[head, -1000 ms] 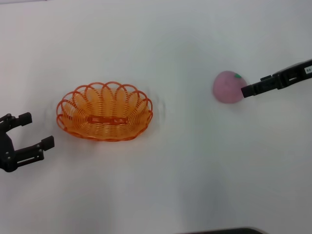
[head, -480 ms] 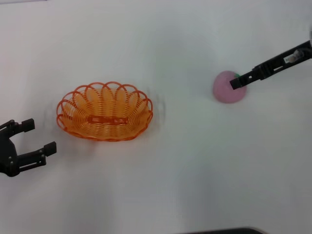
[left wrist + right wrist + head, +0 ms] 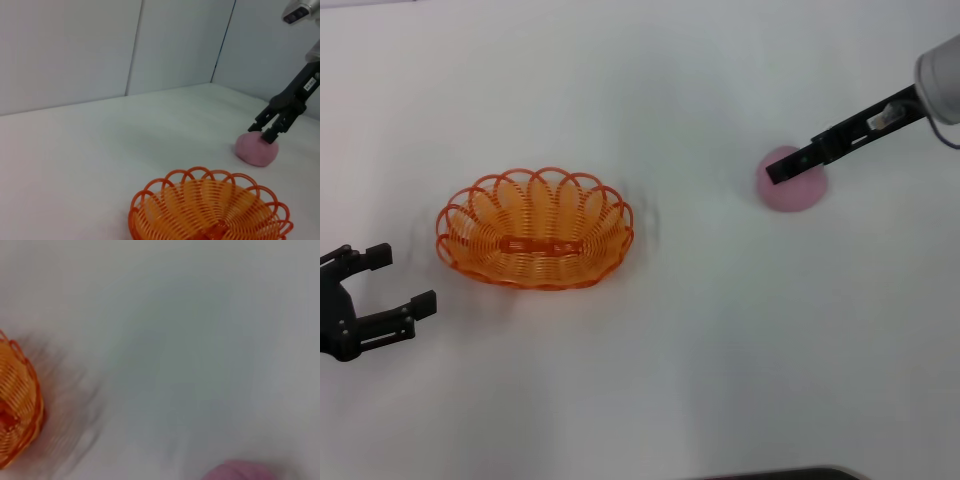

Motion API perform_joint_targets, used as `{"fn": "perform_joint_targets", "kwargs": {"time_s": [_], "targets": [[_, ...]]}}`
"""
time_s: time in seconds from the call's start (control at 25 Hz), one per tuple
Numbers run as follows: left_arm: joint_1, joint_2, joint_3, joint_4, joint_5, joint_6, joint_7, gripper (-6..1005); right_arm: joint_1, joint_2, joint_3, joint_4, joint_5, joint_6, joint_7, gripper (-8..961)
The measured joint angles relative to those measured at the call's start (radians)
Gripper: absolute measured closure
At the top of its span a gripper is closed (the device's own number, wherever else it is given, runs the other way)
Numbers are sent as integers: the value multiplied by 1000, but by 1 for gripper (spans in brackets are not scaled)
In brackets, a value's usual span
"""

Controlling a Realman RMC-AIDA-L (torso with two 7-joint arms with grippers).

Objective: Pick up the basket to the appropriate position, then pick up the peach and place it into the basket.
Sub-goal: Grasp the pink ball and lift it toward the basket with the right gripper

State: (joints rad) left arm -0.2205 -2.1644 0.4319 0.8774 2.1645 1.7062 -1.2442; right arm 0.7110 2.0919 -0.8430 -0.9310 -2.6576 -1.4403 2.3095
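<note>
The orange basket (image 3: pixel 535 228) sits on the white table, left of centre. It also shows in the left wrist view (image 3: pixel 210 212) and at the edge of the right wrist view (image 3: pixel 17 405). The pink peach (image 3: pixel 792 185) lies far to the right of the basket. My right gripper (image 3: pixel 778 170) hangs right over the top of the peach. In the left wrist view the right gripper (image 3: pixel 265 132) has its fingers apart just above the peach (image 3: pixel 256 150). The peach's rim shows in the right wrist view (image 3: pixel 240 471). My left gripper (image 3: pixel 402 278) is open and empty, to the left of the basket and nearer to me.
The white table (image 3: pixel 700 330) stretches between basket and peach. Grey wall panels (image 3: pixel 100 50) stand behind the table in the left wrist view.
My right gripper has swung left from beside the peach to over its top, and come down a little. The left gripper, basket and peach have barely moved.
</note>
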Motion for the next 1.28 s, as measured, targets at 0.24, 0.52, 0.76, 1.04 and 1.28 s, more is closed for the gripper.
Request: {"fn": "perform_joint_targets", "kwargs": {"time_s": [0.24,0.52,0.76,1.04,1.28], "targets": [[0,0,-1,0,0,-2,1,112,12,1,-52,35,-2,37,24,10],[2,0,-5,0,0,-2,1,112,8,0,-70,39,-7,48,41,12],[0,1,-5,0,0,-2,1,111,6,-1,-72,40,-7,54,51,14],[-2,2,-6,2,0,-2,-3,112,4,-1,-86,41,-7,64,61,53],[-7,2,-5,0,0,-2,-2,112,7,-1,-88,41,-7,65,64,324]]}}
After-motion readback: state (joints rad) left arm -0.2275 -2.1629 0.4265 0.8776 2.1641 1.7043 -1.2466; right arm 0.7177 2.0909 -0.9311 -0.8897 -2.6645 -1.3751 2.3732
